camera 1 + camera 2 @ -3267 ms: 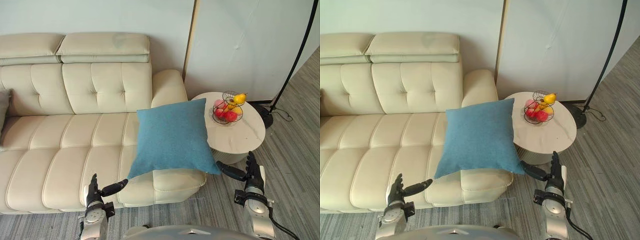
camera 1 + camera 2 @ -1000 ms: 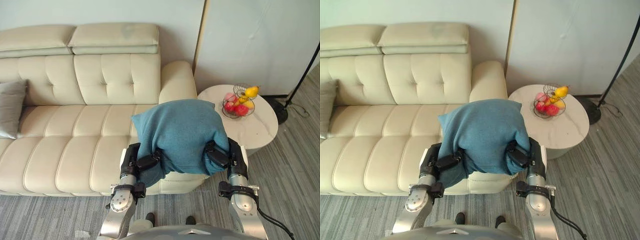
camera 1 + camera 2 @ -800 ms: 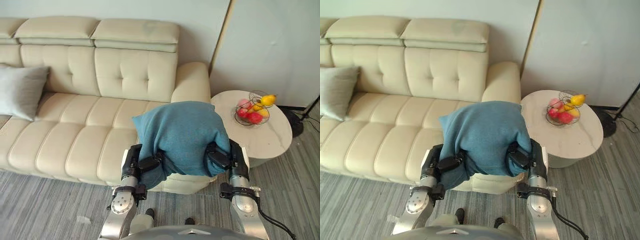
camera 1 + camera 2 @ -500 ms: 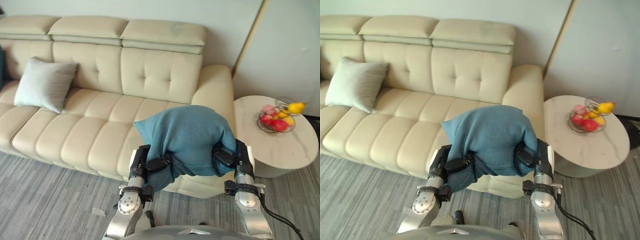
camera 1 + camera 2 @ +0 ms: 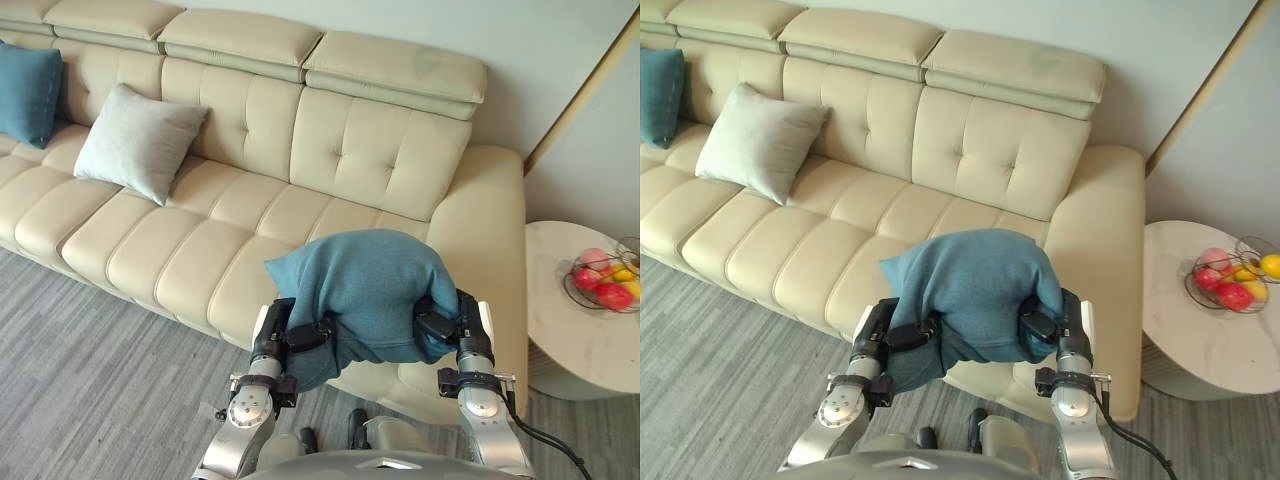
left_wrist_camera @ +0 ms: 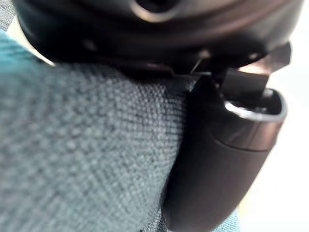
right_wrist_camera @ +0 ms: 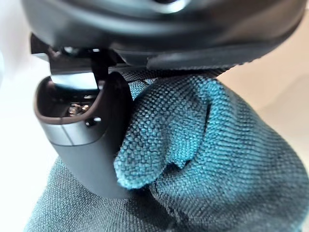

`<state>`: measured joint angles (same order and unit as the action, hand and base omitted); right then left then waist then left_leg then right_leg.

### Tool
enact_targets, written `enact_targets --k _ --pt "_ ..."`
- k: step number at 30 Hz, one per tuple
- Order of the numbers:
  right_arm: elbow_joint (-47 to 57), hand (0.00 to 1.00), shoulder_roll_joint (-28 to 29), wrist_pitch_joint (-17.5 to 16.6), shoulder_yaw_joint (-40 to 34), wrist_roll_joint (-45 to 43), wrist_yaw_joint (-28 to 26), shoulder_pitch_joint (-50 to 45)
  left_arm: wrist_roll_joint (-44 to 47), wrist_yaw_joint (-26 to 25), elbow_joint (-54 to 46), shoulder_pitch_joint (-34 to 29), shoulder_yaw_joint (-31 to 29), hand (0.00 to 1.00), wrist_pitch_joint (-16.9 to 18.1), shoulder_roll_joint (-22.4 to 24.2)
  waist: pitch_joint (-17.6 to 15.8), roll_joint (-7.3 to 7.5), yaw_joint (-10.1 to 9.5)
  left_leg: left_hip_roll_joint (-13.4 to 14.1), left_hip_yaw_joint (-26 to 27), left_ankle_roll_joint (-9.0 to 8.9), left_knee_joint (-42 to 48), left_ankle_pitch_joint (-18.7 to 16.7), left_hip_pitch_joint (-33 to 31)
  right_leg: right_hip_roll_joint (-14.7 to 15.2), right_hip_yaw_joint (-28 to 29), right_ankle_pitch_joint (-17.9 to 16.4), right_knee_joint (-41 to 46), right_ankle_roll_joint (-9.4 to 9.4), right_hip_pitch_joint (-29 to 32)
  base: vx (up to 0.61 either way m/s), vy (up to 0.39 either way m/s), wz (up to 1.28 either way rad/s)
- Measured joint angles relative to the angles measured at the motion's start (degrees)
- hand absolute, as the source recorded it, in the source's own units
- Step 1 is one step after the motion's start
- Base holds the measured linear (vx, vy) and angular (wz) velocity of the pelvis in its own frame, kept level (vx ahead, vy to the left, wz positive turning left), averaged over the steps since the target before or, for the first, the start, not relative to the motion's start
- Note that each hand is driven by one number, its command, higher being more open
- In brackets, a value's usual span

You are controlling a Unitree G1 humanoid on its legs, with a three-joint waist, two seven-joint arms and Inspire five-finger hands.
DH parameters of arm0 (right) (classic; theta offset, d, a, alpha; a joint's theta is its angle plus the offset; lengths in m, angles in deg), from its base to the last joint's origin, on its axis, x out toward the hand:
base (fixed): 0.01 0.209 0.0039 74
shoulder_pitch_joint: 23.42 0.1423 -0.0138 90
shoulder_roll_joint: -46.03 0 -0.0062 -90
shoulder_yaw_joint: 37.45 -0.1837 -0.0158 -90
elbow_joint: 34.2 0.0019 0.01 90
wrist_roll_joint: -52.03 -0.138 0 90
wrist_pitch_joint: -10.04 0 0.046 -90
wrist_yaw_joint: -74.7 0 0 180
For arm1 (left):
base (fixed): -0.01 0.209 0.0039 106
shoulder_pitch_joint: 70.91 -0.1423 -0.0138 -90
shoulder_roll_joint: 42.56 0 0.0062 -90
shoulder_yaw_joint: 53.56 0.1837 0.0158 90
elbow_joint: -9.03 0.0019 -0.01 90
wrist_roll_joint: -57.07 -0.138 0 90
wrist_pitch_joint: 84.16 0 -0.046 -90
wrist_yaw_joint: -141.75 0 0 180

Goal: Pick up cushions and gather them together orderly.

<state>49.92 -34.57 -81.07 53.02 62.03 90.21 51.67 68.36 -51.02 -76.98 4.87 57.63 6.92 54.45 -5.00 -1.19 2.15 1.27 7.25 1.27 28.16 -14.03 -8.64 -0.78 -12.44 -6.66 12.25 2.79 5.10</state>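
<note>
Together left hand (image 5: 285, 338) and right hand (image 5: 445, 325) pinch the teal cushion (image 5: 365, 290), thumbs plain in wrist views; eye views add the sofa (image 5: 230, 215).

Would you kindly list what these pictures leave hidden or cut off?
- Dark blue cushion: cut by the eye views' left edge.
- Fruit basket: cut by the right edge.
- Sofa seat front: hidden behind the teal cushion held by left hand and right hand.
</note>
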Motion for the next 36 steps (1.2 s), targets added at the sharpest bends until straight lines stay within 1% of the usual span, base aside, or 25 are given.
enact_targets --k 1,2,3,4,5,6,7,8,9,10,11,12,13,14,15,17,20,22,23,24,25,26,31,35,36 --pt "0.84 0.0 0.1 0.02 0.03 0.0 0.06 -0.49 -0.03 0.14 -0.01 -0.16 -0.03 0.0 0.0 0.11 -0.02 0.0 -0.15 0.8 0.15 -0.03 5.49 0.01 -1.79 -0.44 0.07 0.19 -1.52 -0.02 -1.77 0.4 -0.051 0.02" --pt "2.59 0.0 -0.12 0.04 0.07 -0.03 0.08 -1.23 -0.05 0.41 -0.04 -0.27 -0.22 0.0 0.01 0.33 -0.32 -0.08 -1.06 2.87 0.84 -1.03 15.23 -0.97 -5.38 -1.38 1.15 0.19 -3.59 -0.02 -4.7 0.32 0.009 -0.33" --pt "3.76 0.0 -0.15 0.04 0.11 -0.08 0.1 -1.3 -0.05 0.46 -0.06 -0.37 -0.45 0.0 0.02 0.54 -0.35 -0.14 -2.47 4.72 1.44 -1.18 19.7 -2.47 -7.02 -2.05 2.98 0.12 -4.43 0.09 -6.2 0.32 0.079 -0.74" --pt "4.7 0.0 -0.07 -0.02 0.28 -0.07 0.11 -0.6 -0.05 0.66 -0.06 -0.41 -1.21 0.0 0.02 0.9 -0.47 0.11 -3.62 5.58 0.1 -1.47 20.08 -3.85 -8.82 -2.19 5.12 0.02 -5.1 0.25 -7.62 0.31 0.134 -0.97" --pt "5.14 0.0 -0.05 -0.08 0.33 -0.07 0.12 0.56 -0.05 0.72 -0.08 -0.39 -1.96 0.0 0.12 1.63 -0.54 0.18 -4.1 5.47 -2.52 -1.54 16.02 -3.95 -10.5 -1.96 6.99 0.02 -5.07 0.25 -8.12 0.29 0.154 -0.75" --pt "5.14 0.0 -0.02 -0.07 0.33 -0.08 0.12 0.81 -0.05 0.72 -0.08 -0.35 -2.06 0.0 0.12 1.75 -0.56 0.2 -4.13 5.38 -3.24 -1.6 14.84 -3.9 -10.7 -1.87 7.35 0.01 -5.01 0.24 -8.19 0.27 0.205 -0.66" --pt "5.07 0.0 0.14 -0.07 0.33 -0.08 0.2 1.7 -0.12 0.73 -0.12 -0.05 -2.33 0.0 0.14 2.0 -0.61 0.24 -4.31 4.55 -8.18 -2.43 6.25 -2.53 -11.11 -1.31 8.92 -0.3 -4.04 -0.22 -8.23 0.28 0.257 -0.63" --pt "5.06 0.0 0.09 -0.1 0.31 -0.08 0.23 2.1 -0.19 0.73 -0.56 -0.05 -2.37 0.0 0.16 1.89 -0.89 -0.19 -4.42 4.22 -13.12 -4.55 -2.88 4.95 -9.37 -1.18 10.48 -2.09 -1.92 -1.99 -8.23 0.34 0.312 -0.69" --pt "3.76 0.0 1.39 -0.04 0.33 -0.12 0.27 2.6 -0.54 0.63 -0.5 0.34 -2.65 0.0 0.1 0.84 -1.44 1.95 -4.33 2.52 -12.22 -4.01 -4.25 6.42 -6.87 0.69 11.85 -4.13 -0.42 -2.93 -8.1 0.27 0.258 -0.35" --pt "3.68 0.0 2.39 0.01 0.21 -0.12 0.44 2.55 -0.67 0.47 -0.92 0.67 -2.79 0.0 0.11 0.52 -1.7 2.7 -3.68 1.42 -12.88 -3.82 -4.19 6.56 -6.59 1.57 12.68 -4.31 0.08 -3.0 -7.94 0.23 0.221 -0.09" --pt "3.61 0.0 2.73 0.01 0.22 -0.11 0.62 2.68 -0.67 0.45 -1.2 0.8 -3.05 0.0 0.12 0.5 -1.94 2.98 -3.61 0.58 -14.1 -3.78 -3.48 6.48 -6.67 1.77 13.25 -4.28 0.22 -3.14 -7.87 0.18 0.153 0.02" --pt "3.58 0.0 2.76 0.01 0.29 -0.12 0.68 2.91 -0.69 0.38 -1.25 0.98 -3.2 0.0 0.11 0.49 -2.11 2.7 -3.59 0.45 -14.56 -3.44 -3.62 6.25 -6.44 1.92 14.07 -4.2 -0.26 -3.24 -7.68 0.15 0.127 -0.05" --pt "3.57 0.0 2.79 0.01 0.37 -0.11 0.66 3.14 -0.7 0.36 -1.4 0.97 -3.4 0.0 0.11 0.48 -2.18 2.59 -3.68 0.52 -14.44 -3.39 -3.72 6.22 -6.42 1.81 14.37 -3.89 -0.69 -3.58 -7.26 0.06 0.069 -0.17" --pt "3.57 0.0 2.99 0.0 0.71 -0.08 0.44 3.49 -0.72 0.26 -1.59 0.88 -3.8 0.0 0.13 0.37 -2.23 2.66 -4.31 0.53 -13.57 -3.43 -4.25 6.1 -6.13 1.95 14.99 -2.53 -1.63 -4.3 -5.86 0.0 0.036 -0.19" --pt "3.58 0.0 3.18 0.0 0.79 -0.08 0.29 3.5 -0.73 0.2 -1.59 0.71 -3.83 0.0 0.12 0.34 -2.19 2.56 -4.38 0.47 -13.2 -3.54 -4.39 5.91 -5.95 2.02 15.33 -2.49 -1.44 -4.38 -5.65 -0.03 -0.006 -0.32" --pt "3.64 0.0 3.61 0.0 0.89 -0.02 0.19 3.31 -0.82 0.19 -3.78 -1.26 -3.87 0.0 0.14 0.34 -2.18 2.58 -5.03 0.81 -12.03 -3.7 -6.17 5.4 -5.31 2.12 17.15 -2.43 -3.68 -4.43 -6.06 -0.04 -0.036 -0.36" --pt "3.63 0.0 3.68 0.01 0.89 0.01 0.21 2.37 -0.87 0.21 -4.54 -2.51 -3.58 0.0 0.13 0.36 -2.27 2.77 -4.97 1.21 -10.13 -3.57 -7.98 5.66 -4.59 2.0 19.48 -1.25 -5.9 -4.3 -5.89 -0.04 0.01 -0.45" --pt "3.62 0.0 3.71 0.02 1.11 0.02 0.46 2.16 -1.02 0.2 -4.54 -2.5 -3.54 0.0 0.12 0.25 -1.97 3.5 -4.84 1.73 -7.85 -3.4 -10.37 6.42 -4.43 1.84 22.13 0.02 -7.56 -4.43 -4.29 -0.02 0.024 -0.55" --pt "3.62 0.0 3.71 0.02 1.11 0.02 0.46 2.16 -1.02 0.2 -4.54 -2.5 -3.54 0.0 0.12 0.25 -1.97 3.5 -4.84 1.73 -7.85 -3.4 -10.37 6.42 -4.43 1.84 22.13 0.02 -7.56 -4.43 -4.29 0.02 0.0 -0.61" --pt "3.62 0.0 3.53 0.01 1.58 0.03 0.97 2.31 -1.28 0.16 -4.55 -2.23 -3.53 0.0 0.12 -0.16 -1.68 4.01 -4.81 1.87 -5.84 -3.31 -12.65 7.51 -4.39 2.08 23.94 1.29 -8.69 -4.47 -2.94 0.05 0.008 -0.52" --pt "3.59 0.0 3.39 0.02 1.69 0.03 1.33 2.3 -1.48 0.07 -4.55 -1.82 -3.39 0.0 0.12 -0.24 -1.65 4.06 -4.38 1.84 -5.0 -3.17 -13.63 8.06 -4.38 2.39 24.35 2.38 -9.89 -4.82 -2.68 0.07 0.016 -0.6" --pt "3.59 0.0 3.28 0.02 1.69 0.04 1.47 2.33 -1.93 -0.01 -4.55 -1.48 -3.3 0.0 0.12 -0.24 -1.65 4.05 -4.39 1.85 -4.63 -3.11 -14.03 8.2 -4.44 2.43 24.58 2.64 -10.01 -4.87 -2.27 0.06 0.013 -0.31" --pt "3.36 0.0 1.68 0.02 1.78 0.19 3.73 3.92 -3.11 -2.31 -4.67 2.82 -1.29 0.0 0.1 -0.74 -1.63 3.95 -4.27 1.76 -4.71 -2.98 -17.51 10.25 -5.57 2.46 24.64 4.05 -10.0 -5.73 0.65 0.07 -0.008 -0.09" --pt "3.17 0.0 1.65 0.03 2.18 1.27 5.73 7.72 -3.93 -4.82 -4.69 6.33 -1.09 0.0 0.1 -0.73 -1.75 3.74 -4.6 2.32 -4.91 -3.07 -20.3 12.2 -6.49 2.41 23.75 5.31 -9.88 -5.89 3.07 0.01 -0.005 -0.01" --pt "3.06 0.0 1.62 0.03 2.31 1.27 6.03 8.18 -4.29 -5.12 -4.69 6.76 -1.09 0.0 0.1 -0.73 -1.75 3.72 -4.68 2.38 -4.91 -3.09 -20.3 12.24 -6.71 2.36 23.7 5.43 -9.88 -5.89 3.31 -0.02 -0.019 -0.03"
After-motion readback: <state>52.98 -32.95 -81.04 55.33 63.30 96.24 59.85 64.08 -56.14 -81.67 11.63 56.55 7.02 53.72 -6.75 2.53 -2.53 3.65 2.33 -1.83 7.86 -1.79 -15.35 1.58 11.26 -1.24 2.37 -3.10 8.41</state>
